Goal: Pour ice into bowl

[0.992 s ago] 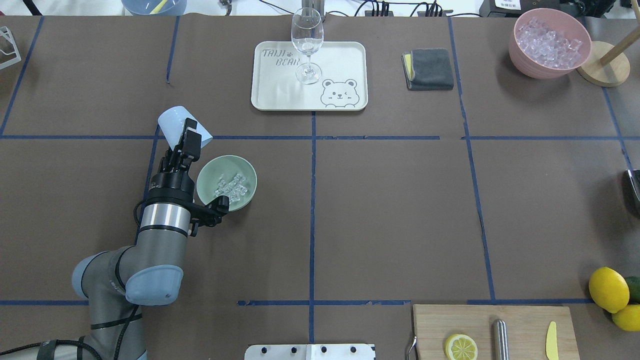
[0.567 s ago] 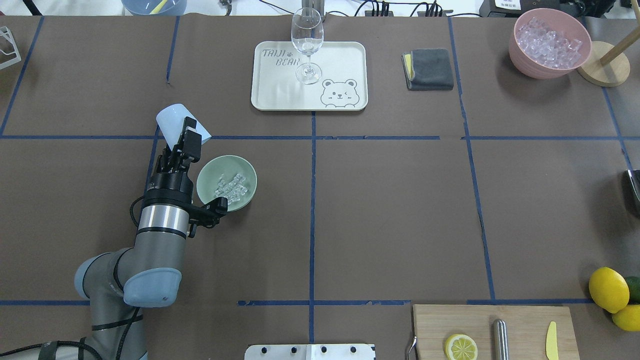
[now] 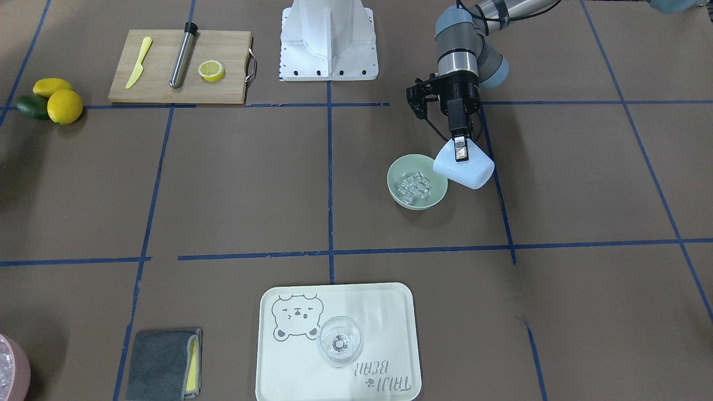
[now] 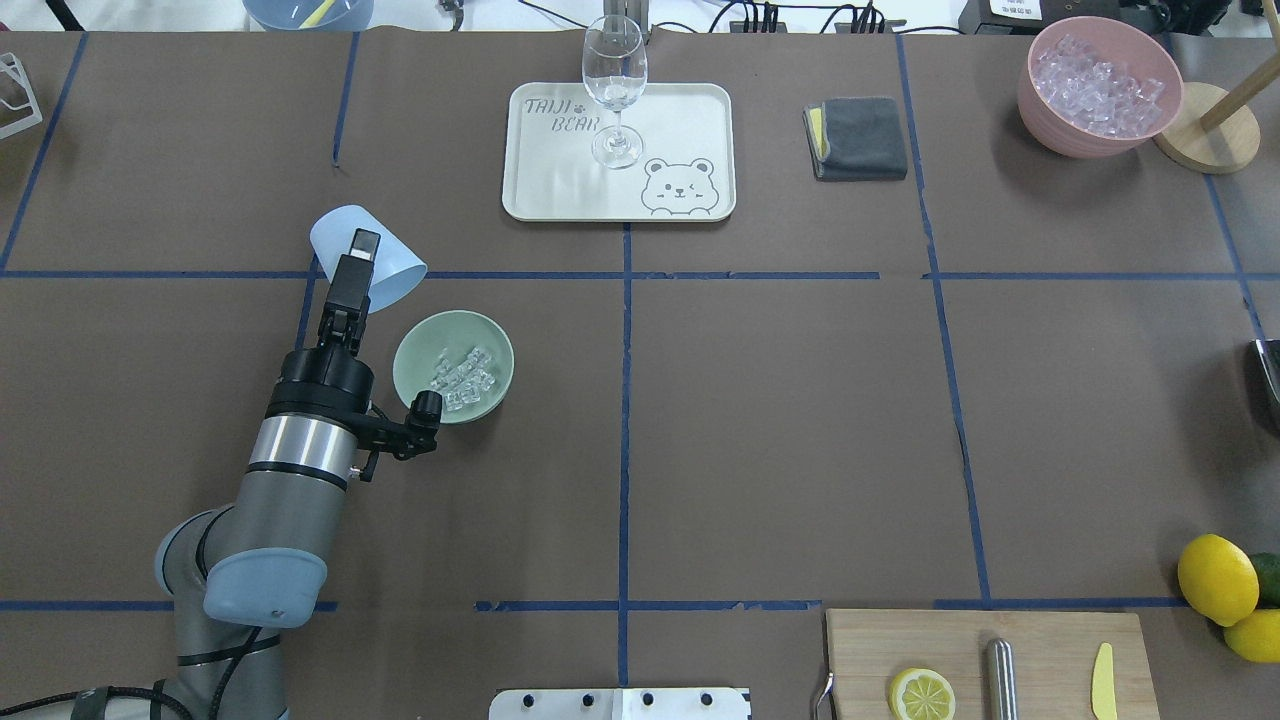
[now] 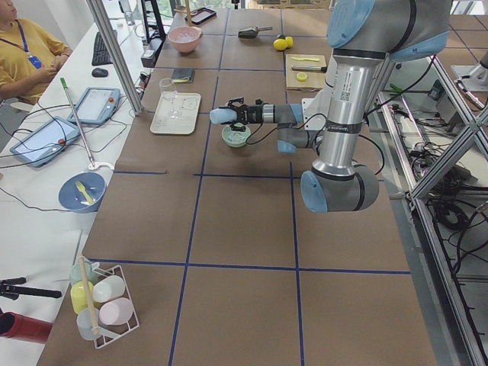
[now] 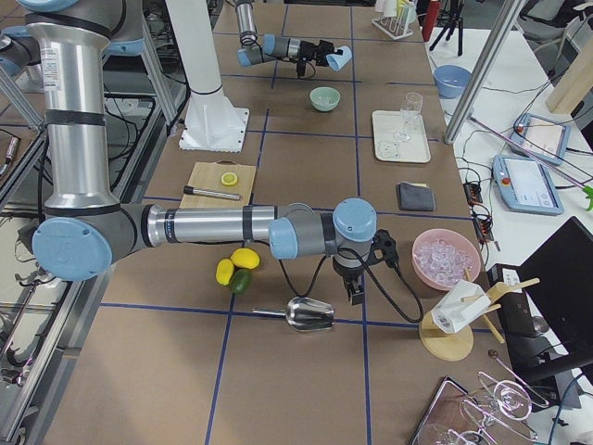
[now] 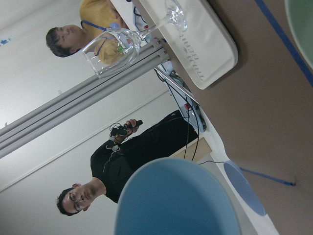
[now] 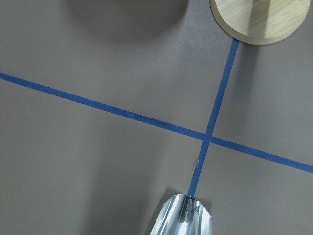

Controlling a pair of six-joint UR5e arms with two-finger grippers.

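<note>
- Ice (image 4: pixel 462 376) lay heaped in the mint bowl (image 4: pixel 410 350).
- Left pincer (image 4: pixel 361 248) clamped the tilted blue cup (image 4: pixel 396 272) at the bowl's 11 o'clock.
- Right pincer (image 6: pixel 356 295): wide open.

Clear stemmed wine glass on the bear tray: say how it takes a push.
The clear stemmed wine glass stands tall on a thin stem, so likely tips. Probably fragile: thin glass. The smooth cream tray may let it slide.
</note>
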